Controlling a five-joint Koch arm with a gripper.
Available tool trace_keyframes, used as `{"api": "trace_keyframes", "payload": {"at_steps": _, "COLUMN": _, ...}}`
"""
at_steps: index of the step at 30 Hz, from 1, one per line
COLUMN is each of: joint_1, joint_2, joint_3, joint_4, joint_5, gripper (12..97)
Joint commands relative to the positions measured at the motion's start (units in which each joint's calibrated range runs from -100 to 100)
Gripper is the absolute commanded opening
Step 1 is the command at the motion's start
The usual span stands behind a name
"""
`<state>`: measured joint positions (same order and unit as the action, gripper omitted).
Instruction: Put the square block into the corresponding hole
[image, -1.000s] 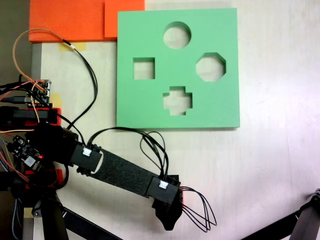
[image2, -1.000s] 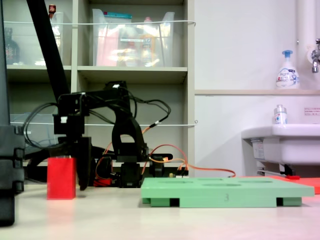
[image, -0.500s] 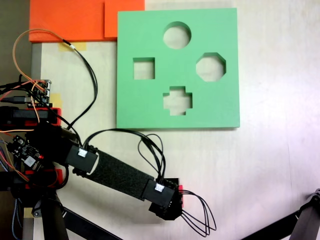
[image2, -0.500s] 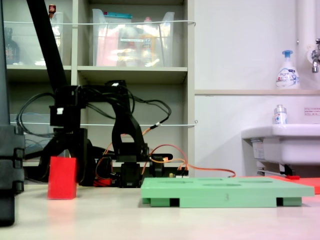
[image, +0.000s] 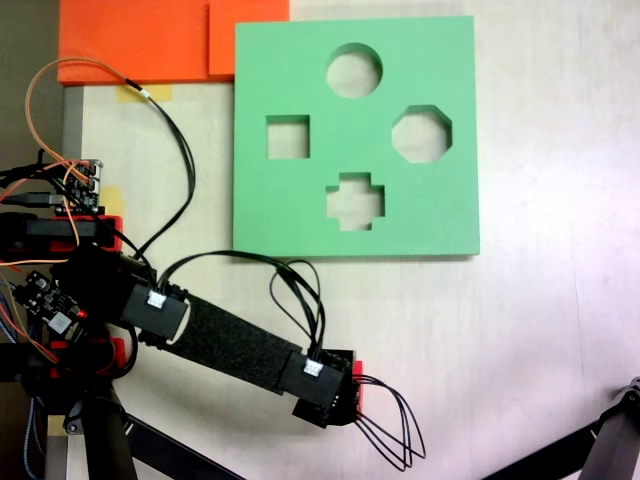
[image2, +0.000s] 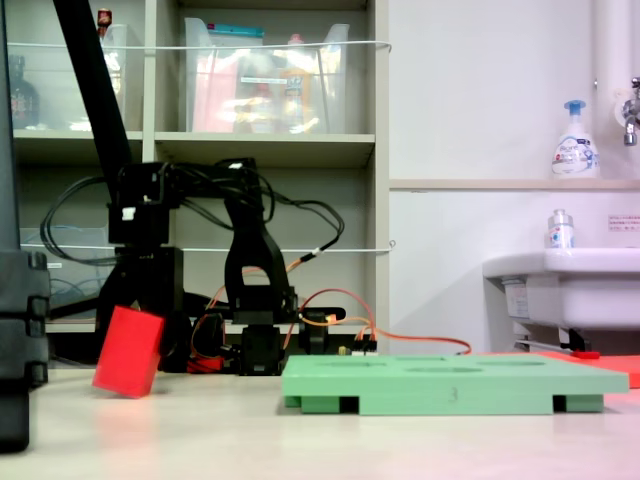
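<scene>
Item: block (image2: 128, 351), red. Location: table (image: 540, 330), well apart from the green board (image: 440, 215), under the wrist in the top-down fixed view, where only a red sliver shows (image: 357, 383).
Condition: now tilted, one lower corner on the table and the other raised; a second ago it stood flat. Likely the start of a lift.

Item: gripper (image2: 150, 325). Dark jaws flank the block in the side view; they appear closed on it, though the contact itself is murky against the dark background. The wrist has shifted slightly toward the arm's base over the last second.

Item: square hole (image: 287, 137), left part of the board in the top-down view, empty.

Status: grasp seemingly made; carry and insertion outstanding. A skewed hold may need squaring before entry.
</scene>
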<state>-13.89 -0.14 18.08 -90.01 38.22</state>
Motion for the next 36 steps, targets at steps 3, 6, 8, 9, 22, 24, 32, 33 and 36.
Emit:
{"api": "trace_keyframes", "payload": {"at_steps": 3, "joint_1": 0.0, "joint_2": -7.4, "joint_3": 0.4, "joint_4": -10.0, "joint_5": 2.0, "gripper": 24.1}}
{"api": "trace_keyframes", "payload": {"at_steps": 6, "joint_1": 0.5, "joint_2": -13.1, "joint_3": 1.3, "joint_4": -10.0, "joint_5": 3.4, "gripper": 24.1}}
{"api": "trace_keyframes", "payload": {"at_steps": 8, "joint_1": 1.0, "joint_2": -17.3, "joint_3": 3.0, "joint_4": -10.0, "joint_5": 4.3, "gripper": 24.1}}
{"api": "trace_keyframes", "payload": {"at_steps": 9, "joint_1": 1.4, "joint_2": -19.8, "joint_3": 3.7, "joint_4": -10.0, "joint_5": 4.7, "gripper": 24.1}}
{"api": "trace_keyframes", "payload": {"at_steps": 22, "joint_1": 21.5, "joint_2": -36.9, "joint_3": -3.1, "joint_4": -10.0, "joint_5": 20.7, "gripper": 24.1}}
{"api": "trace_keyframes", "payload": {"at_steps": 24, "joint_1": 25.3, "joint_2": -33.5, "joint_3": -2.8, "joint_4": -10.0, "joint_5": 23.2, "gripper": 24.1}}
{"api": "trace_keyframes", "payload": {"at_steps": 32, "joint_1": 35.3, "joint_2": -21.2, "joint_3": 3.5, "joint_4": -10.0, "joint_5": 30.7, "gripper": 24.1}}
{"api": "trace_keyframes", "payload": {"at_steps": 33, "joint_1": 36.0, "joint_2": -20.5, "joint_3": 3.8, "joint_4": -10.0, "joint_5": 31.7, "gripper": 24.1}}
{"api": "trace_keyframes", "payload": {"at_steps": 36, "joint_1": 38.0, "joint_2": -18.3, "joint_3": 4.4, "joint_4": -10.0, "joint_5": 34.8, "gripper": 24.1}}
